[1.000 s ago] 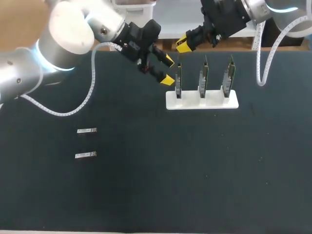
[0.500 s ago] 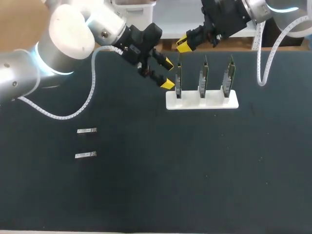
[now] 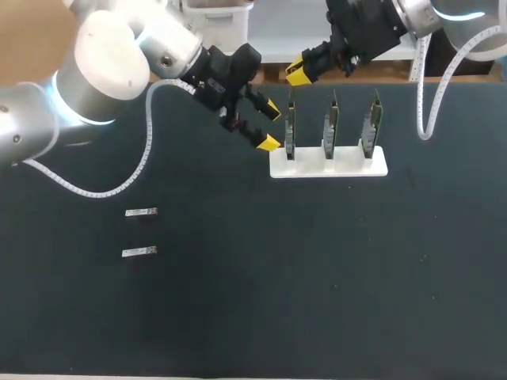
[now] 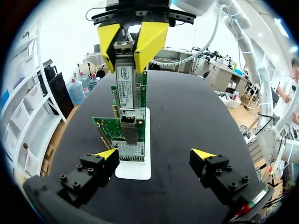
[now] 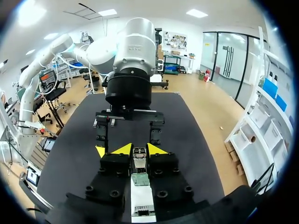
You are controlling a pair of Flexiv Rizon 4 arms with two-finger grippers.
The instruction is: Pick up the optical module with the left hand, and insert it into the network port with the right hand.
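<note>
My right gripper hangs over the leftmost of three upright network cards and is shut on a silver optical module. In the left wrist view the module points down at that card's metal port; I cannot tell whether its end is inside. In the right wrist view the module sits between my right gripper's yellow tips. My left gripper stands open and empty just left of that card. In its own view the left gripper faces the card with nothing between its fingers.
The cards stand in a white holder at the back middle of the dark table. Two more optical modules lie flat at the left. My left arm fills the space ahead of the right gripper.
My left gripper has shifted a little toward the table's front beside the card holder, still open. The right gripper and its module have not moved.
</note>
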